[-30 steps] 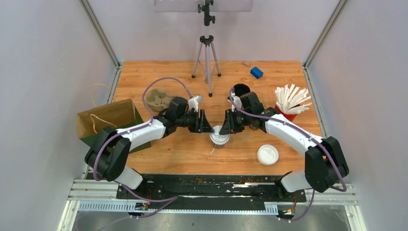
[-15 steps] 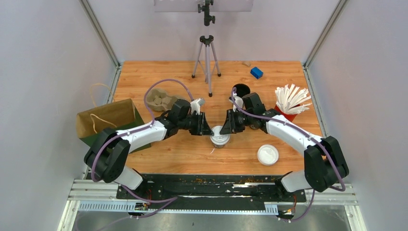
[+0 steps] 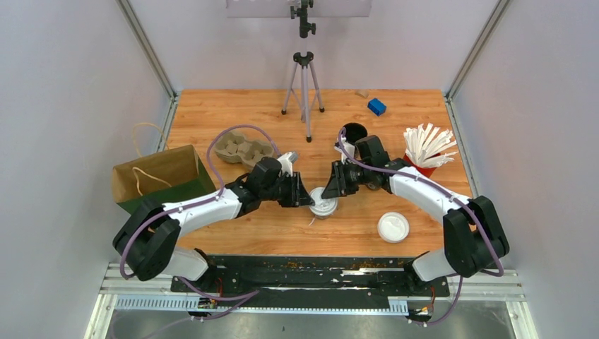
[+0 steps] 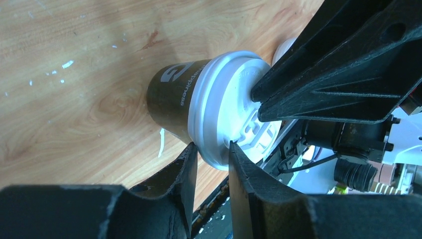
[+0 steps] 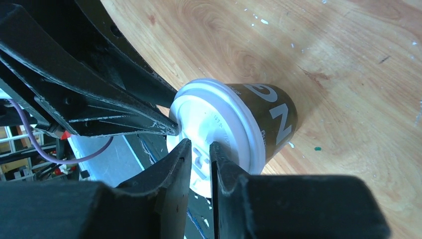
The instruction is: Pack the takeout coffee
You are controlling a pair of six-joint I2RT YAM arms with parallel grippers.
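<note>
Ok, one coffee cup (image 4: 171,99) mid-table on the wood-grain tabletop (image 3: 212,113), upright betw the two arms. Tapered dark brown paper wall w/ white block lettering. The lid (image 4: 226,94) is smooth white plastic, round, w/ a raised rim & moulded ridges on top.

L gripper (image 4: 209,150) comes in from the left. Its matte black fingers are narrowed to a slim gap & nip the lid's rim on that side. R gripper (image 5: 200,150) sits opposite, fingers nearly together, just a thin slit between the tips resting on top of the lid. I see the tips of both claws almost meeting over the lid.

Off to the left there's a creased green paper bag (image 3: 159,176) w/ cord handles, & beyond it a moulded pulp cup carrier (image 3: 244,148). On the right: a flat white loose lid (image 3: 393,227), a black cup stack (image 3: 354,132) & a red cup (image 3: 422,168) bristling w/ white sticks.
</note>
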